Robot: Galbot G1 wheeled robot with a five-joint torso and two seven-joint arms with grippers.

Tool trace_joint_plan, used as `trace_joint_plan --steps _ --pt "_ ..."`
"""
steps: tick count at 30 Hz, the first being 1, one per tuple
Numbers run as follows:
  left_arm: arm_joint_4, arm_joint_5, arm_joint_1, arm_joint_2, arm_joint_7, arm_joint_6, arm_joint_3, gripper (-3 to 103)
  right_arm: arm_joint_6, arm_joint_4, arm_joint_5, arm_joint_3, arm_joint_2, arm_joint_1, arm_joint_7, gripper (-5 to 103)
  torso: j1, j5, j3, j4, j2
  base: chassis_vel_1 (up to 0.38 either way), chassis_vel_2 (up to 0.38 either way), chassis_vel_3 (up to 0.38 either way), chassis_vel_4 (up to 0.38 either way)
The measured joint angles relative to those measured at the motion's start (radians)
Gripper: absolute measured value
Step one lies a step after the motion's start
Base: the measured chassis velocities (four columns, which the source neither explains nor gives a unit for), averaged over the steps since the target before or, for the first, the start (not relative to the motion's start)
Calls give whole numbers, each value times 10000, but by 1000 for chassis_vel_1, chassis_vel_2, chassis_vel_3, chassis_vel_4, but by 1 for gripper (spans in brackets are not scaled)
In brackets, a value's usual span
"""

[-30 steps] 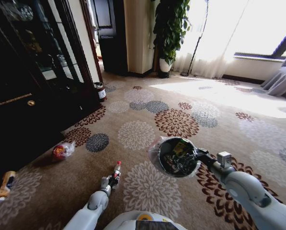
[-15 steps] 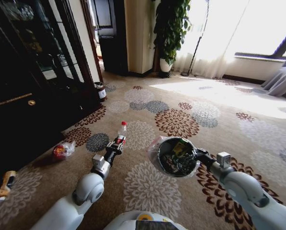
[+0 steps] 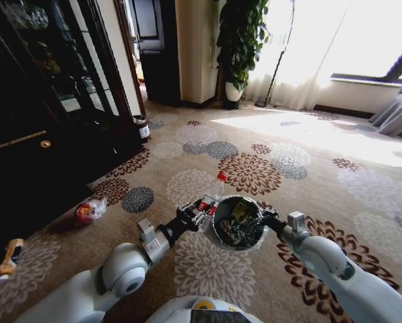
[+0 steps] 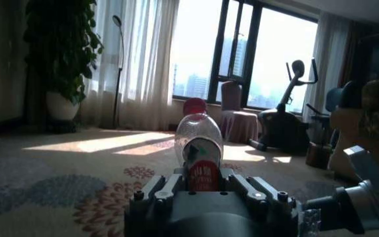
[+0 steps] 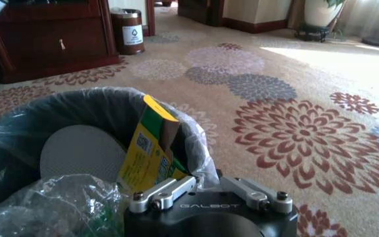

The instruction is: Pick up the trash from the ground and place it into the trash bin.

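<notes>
Left end effector (image 3: pixel 202 207) clamped on a clear plastic bottle (image 3: pixel 213 192), red cap pointing away from the robot, held above the flowered carpet (image 3: pixel 187 259) just beside the rim of the trash bin (image 3: pixel 237 222). From the left wrist, same bottle (image 4: pixel 199 143) gripped low between the 2 fingers (image 4: pixel 164 187), red cap toward the window.

Right end effector (image 5: pixel 210 195) closed on the right rim of the bin (image 5: pixel 77 128), holding it off the floor and tilted so the opening faces the head camera. Inside the bag-lined bin: a yellow-green carton (image 5: pixel 151 145), a round grey disc (image 5: pixel 81 153) and crumpled clear plastic (image 5: pixel 51 207).

On the carpet well to the left, a red-and-white plastic bag (image 3: pixel 89 211) near the dark cabinet (image 3: pixel 32 121), and farther left an orange-topped piece (image 3: pixel 9 258).
</notes>
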Motion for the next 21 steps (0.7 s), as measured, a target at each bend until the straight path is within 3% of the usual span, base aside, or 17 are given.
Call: trace_joint_plan --steps 7,9,13,18,21 --pt "993 -16 -1372 -504 101 -136 1220 26 5 71 228 -50 -86 -54 -41 1 0 -5 0 11 0 0 0 0 0" --pt "1058 23 -1777 -687 21 -134 2009 26 59 127 662 -581 -122 266 321 1 0 -3 0 9 0 0 0 0 0" --pt "825 212 -1793 -726 37 -112 2628 26 226 0 938 -1288 -124 660 717 1 0 -2 0 14 0 0 0 0 0" --pt "1030 471 -1612 -633 292 -291 2750 26 262 -197 1049 -1456 -126 832 668 1 0 -3 -2 12 0 0 0 0 0" --pt "1753 833 -1667 -725 462 -683 2737 26 191 -85 1367 -1351 -127 797 506 1 0 -5 -1 12 0 0 0 0 0"
